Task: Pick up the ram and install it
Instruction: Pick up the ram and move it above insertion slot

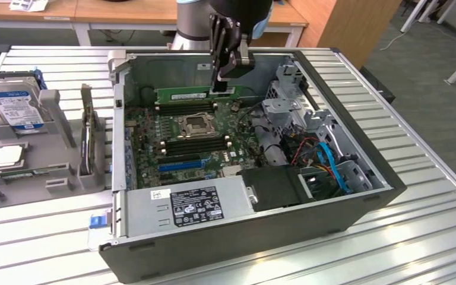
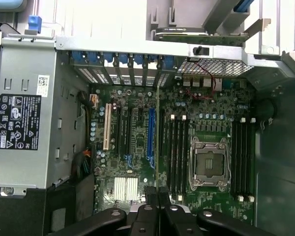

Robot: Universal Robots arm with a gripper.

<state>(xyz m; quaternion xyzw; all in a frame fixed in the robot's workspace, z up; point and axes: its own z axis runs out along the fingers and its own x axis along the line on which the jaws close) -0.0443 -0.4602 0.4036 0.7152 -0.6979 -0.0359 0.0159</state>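
The ram [image 1: 182,94] is up in the air inside the open computer case [image 1: 347,208], a green stick lying level over the motherboard [image 1: 212,151], well away from the case's far wall. The hand [image 1: 222,89] has it pinched at the end toward the exterior view's right, its fingers closed narrowly on the board's two faces. From the wrist camera the ram [image 2: 158,147] shows edge-on as a thin line running out from between the fingers of the hand [image 2: 159,206]. It hangs well above the board, not yet down at the black memory slots [image 1: 188,108] beside the processor socket [image 1: 195,125]. The power supply [image 1: 196,205] sits at the case's near end. Off to the exterior view's left, a blue-labelled hard drive [image 1: 10,104] stands in a grey holder [image 1: 54,172] on the slatted metal table [image 1: 418,237].
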